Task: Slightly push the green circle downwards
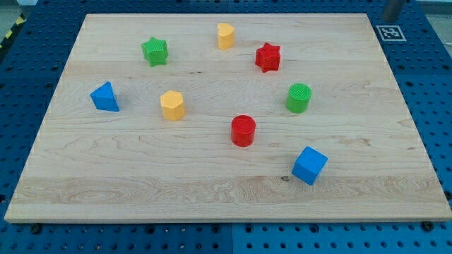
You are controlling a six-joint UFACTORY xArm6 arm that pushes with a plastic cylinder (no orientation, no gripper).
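Observation:
The green circle (299,98) stands on the right half of the wooden board (141,183). The red star (268,57) is up and left of it. The red circle (243,130) is down and left of it. The blue cube (309,165) lies below it, with a gap of bare wood between them. My tip (389,18) shows only as a short grey stub at the view's top right edge, beyond the board's corner. It is far up and right of the green circle and touches no block.
A yellow block (225,35) is at the top centre and a green star (155,51) at the upper left. A blue triangle (105,97) and a yellow hexagon (172,105) are at the left. A black-and-white marker tag (390,32) lies off the board's top right corner.

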